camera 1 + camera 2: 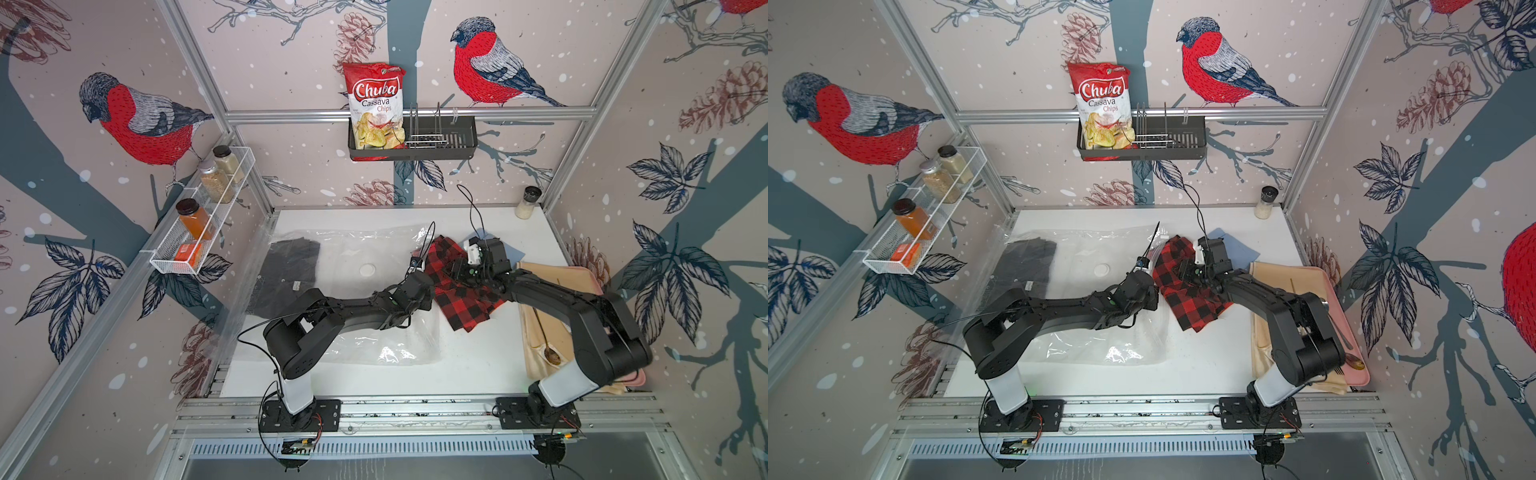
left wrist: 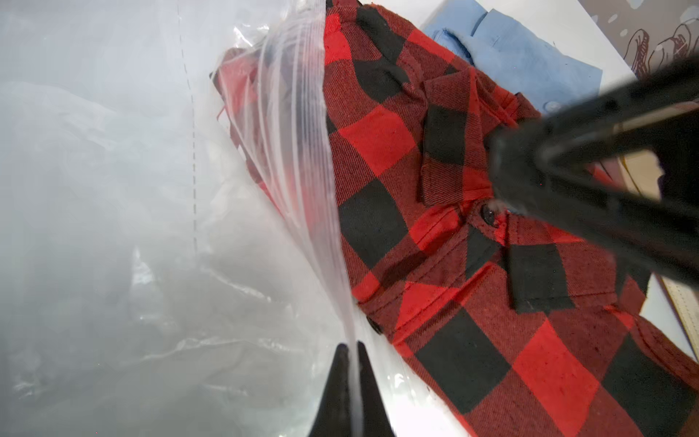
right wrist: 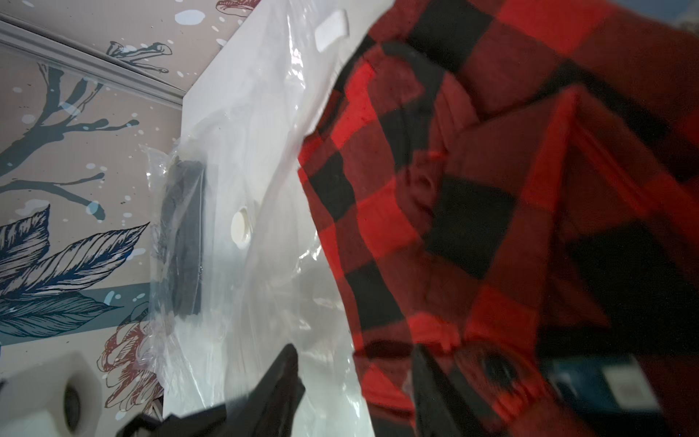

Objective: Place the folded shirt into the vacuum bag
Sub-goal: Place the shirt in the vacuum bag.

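Observation:
The clear vacuum bag (image 1: 361,249) (image 1: 1092,249) lies across the white table, its round white valve (image 1: 367,270) (image 3: 241,227) facing up. A folded red-and-black plaid shirt (image 1: 465,303) (image 2: 435,227) lies at the bag's right-hand mouth, one corner under the plastic. My left gripper (image 2: 351,346) (image 1: 430,291) is shut on the bag's zip-seal edge, which it holds lifted. My right gripper (image 3: 353,350) (image 1: 457,266) hovers over the shirt's far end. Its jaws stand apart, one finger over the plastic and one over the plaid cloth.
A dark folded shirt (image 1: 291,270) lies inside the bag's left end. A light blue shirt (image 2: 529,56) lies behind the plaid one. A tan cloth on a pink tray (image 1: 552,316) fills the right side. A spice jar (image 1: 528,202) stands at the back right corner.

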Available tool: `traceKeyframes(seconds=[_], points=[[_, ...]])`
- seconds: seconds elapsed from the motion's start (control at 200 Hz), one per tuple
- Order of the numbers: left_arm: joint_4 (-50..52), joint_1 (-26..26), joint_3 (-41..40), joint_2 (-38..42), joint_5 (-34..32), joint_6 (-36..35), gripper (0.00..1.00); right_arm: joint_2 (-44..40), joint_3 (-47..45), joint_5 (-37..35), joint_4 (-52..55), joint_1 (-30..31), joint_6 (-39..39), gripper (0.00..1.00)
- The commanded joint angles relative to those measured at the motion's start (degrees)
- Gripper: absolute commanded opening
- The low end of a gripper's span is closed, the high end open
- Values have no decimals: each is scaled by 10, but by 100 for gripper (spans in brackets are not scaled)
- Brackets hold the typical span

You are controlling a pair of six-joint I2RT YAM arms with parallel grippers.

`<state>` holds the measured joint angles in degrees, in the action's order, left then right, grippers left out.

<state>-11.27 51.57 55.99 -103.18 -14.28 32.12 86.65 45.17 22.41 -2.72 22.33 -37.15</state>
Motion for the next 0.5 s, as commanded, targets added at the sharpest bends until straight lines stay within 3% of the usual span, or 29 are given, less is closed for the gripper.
traceKeyframes(seconds=[0.0, 0.24, 0.49], points=[[-7, 3, 6, -1, -12, 3, 0, -74, -60, -49, 36, -2, 2, 52], [13, 9, 31, -19, -25, 6, 0, -225, -148, -68, 113, -16, -19, 66], [26, 11, 47, -31, -28, 9, 0, -277, -182, -85, 172, -17, -33, 79]])
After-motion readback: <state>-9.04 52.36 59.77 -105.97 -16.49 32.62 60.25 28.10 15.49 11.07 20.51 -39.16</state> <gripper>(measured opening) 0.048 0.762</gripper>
